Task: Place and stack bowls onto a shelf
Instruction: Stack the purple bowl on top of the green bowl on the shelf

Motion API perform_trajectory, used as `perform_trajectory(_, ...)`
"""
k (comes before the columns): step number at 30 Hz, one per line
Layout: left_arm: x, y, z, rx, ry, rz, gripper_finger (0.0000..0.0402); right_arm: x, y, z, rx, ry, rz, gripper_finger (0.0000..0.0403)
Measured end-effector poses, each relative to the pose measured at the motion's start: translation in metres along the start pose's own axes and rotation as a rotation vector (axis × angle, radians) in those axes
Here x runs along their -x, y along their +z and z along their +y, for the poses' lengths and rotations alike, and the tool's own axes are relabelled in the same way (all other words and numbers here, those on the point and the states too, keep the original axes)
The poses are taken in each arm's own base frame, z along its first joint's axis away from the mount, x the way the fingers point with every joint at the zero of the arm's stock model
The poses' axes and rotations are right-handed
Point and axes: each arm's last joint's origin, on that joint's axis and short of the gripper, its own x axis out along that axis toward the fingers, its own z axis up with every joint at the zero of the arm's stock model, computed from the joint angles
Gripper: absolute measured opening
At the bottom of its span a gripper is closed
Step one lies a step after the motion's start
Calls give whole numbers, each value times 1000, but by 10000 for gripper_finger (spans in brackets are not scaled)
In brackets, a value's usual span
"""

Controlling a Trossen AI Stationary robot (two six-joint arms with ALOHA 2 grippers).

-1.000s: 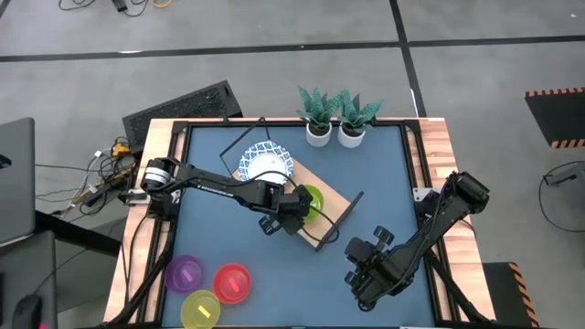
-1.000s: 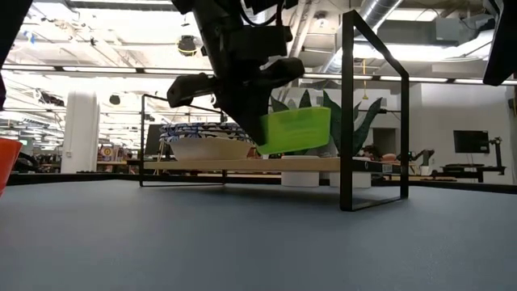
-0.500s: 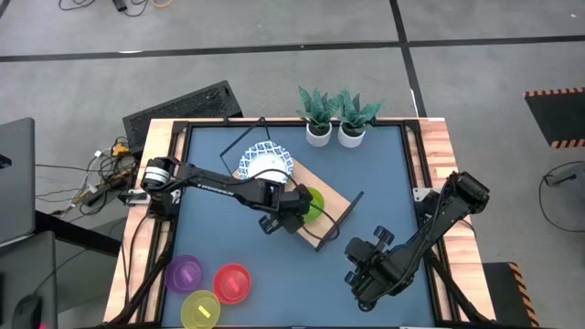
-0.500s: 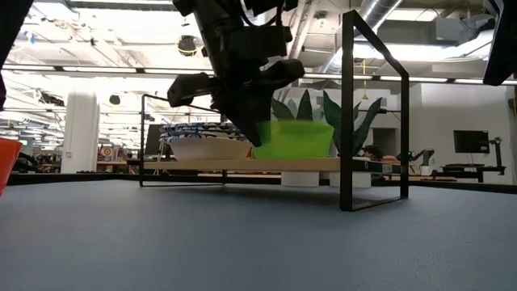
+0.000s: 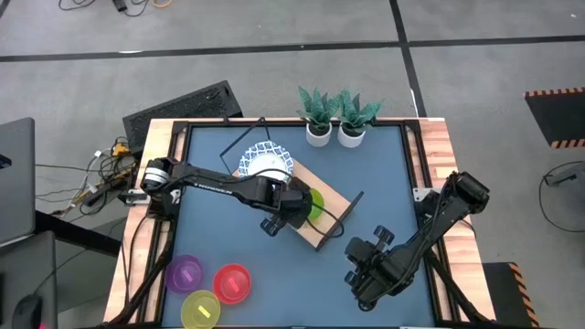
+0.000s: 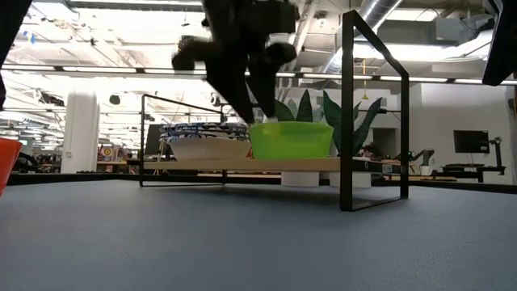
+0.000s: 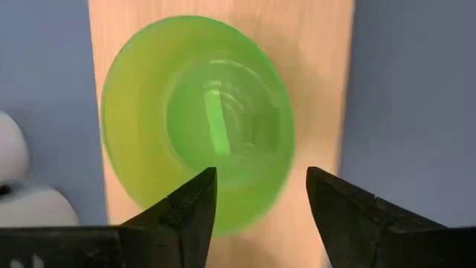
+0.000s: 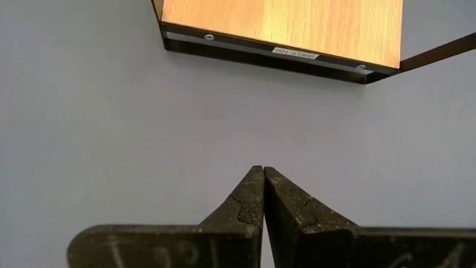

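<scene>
While green bowl [image 6: 292,139] rests on shelf [image 6: 355,164], blue tabletop [image 6: 258,234], bright hall behind

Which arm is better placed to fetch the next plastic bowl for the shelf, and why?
Probably the left. Its open left gripper has let go of the green bowl on the shelf, and the purple bowl, red bowl and yellow bowl lie on its side.

Two dark six-joint arms

Both are matte black; the left arm [image 5: 215,185] has a silvery joint, and tapered black fingers [image 7: 192,216].
</scene>
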Motion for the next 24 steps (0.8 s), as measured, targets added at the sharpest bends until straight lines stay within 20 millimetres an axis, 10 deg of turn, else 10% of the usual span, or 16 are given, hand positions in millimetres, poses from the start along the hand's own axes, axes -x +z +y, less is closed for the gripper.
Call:
perform_trajectory(8, 49, -5, -3, 304, -275, 151, 197, -1, 2, -1, -14, -7, -18, 31)
perform_trajectory(24, 132, -26, -105, 306, -345, 223, 197, -1, 2, -1, -15, -8, -20, 31)
